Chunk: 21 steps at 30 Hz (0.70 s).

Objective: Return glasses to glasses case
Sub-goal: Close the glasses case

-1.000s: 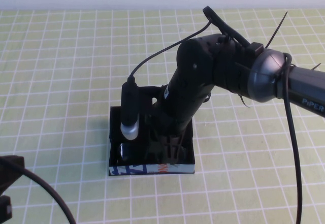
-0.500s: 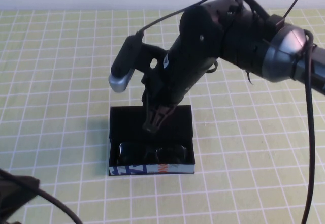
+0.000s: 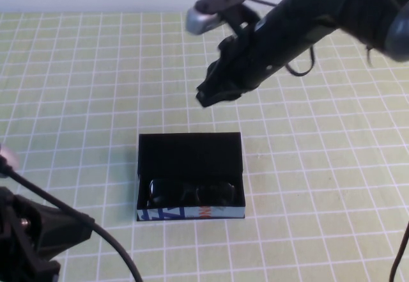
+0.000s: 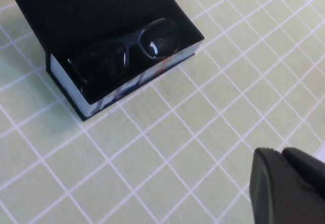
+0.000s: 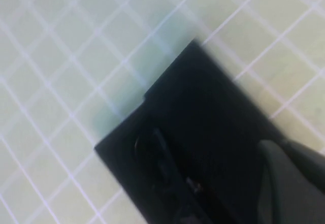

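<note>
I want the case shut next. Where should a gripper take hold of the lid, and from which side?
Judging by its pose, grip the lid at its free far edge, coming from above and behind: it stands open behind the glasses. The right gripper hangs nearest; the left gripper is raised at the near left, away from the glasses case.

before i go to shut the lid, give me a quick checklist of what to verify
1. Glasses inside the glasses case, behind its printed front edge: ok.
2. Lid up, standing open behind the glasses: ok.
3. Glasses lying fully flat, nothing poking above the rim: cannot tell.
4. Right pincer raised off the case, beyond its far edge, holding nothing: ok.
5. Left pincer raised on the near left, away from the case: ok.
6. Whether either pincer is open: no, both are shut.
</note>
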Tool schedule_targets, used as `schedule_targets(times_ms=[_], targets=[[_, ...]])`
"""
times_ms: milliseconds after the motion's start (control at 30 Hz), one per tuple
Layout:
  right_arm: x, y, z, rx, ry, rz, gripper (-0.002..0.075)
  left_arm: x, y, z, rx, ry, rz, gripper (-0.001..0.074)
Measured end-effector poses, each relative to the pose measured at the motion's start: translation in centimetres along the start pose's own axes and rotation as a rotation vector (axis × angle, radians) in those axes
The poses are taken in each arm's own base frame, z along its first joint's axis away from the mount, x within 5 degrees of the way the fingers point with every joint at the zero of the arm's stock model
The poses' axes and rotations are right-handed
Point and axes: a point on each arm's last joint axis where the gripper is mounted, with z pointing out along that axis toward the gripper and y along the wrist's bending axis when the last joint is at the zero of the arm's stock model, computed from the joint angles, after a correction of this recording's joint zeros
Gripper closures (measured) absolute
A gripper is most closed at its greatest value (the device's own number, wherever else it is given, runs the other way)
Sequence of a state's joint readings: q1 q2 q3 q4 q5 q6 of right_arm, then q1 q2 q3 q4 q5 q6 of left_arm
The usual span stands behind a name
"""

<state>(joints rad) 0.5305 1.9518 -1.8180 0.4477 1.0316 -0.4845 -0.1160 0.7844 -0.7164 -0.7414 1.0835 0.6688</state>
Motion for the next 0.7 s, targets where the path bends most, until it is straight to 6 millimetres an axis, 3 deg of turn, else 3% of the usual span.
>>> schedule_targets(times_ms=[167,333,700], targets=[[0.2,-3.1,-1.6,-0.002,-0.058,0.106,0.0742,-0.2,0.1,0.0,-0.016,-0.019,0.053,0.0738],[0.3,-3.5,-1.9,0.0,-0.067,0.12,0.0742,-0.4,0.6,0.5,-0.016,-0.003,0.109,0.0738],[0.7,-4.5,1.5,-0.098,-0.05,0.222,0.0742,-0.7,0.2,5.5,0.053,0.169,0.259,0.0738]])
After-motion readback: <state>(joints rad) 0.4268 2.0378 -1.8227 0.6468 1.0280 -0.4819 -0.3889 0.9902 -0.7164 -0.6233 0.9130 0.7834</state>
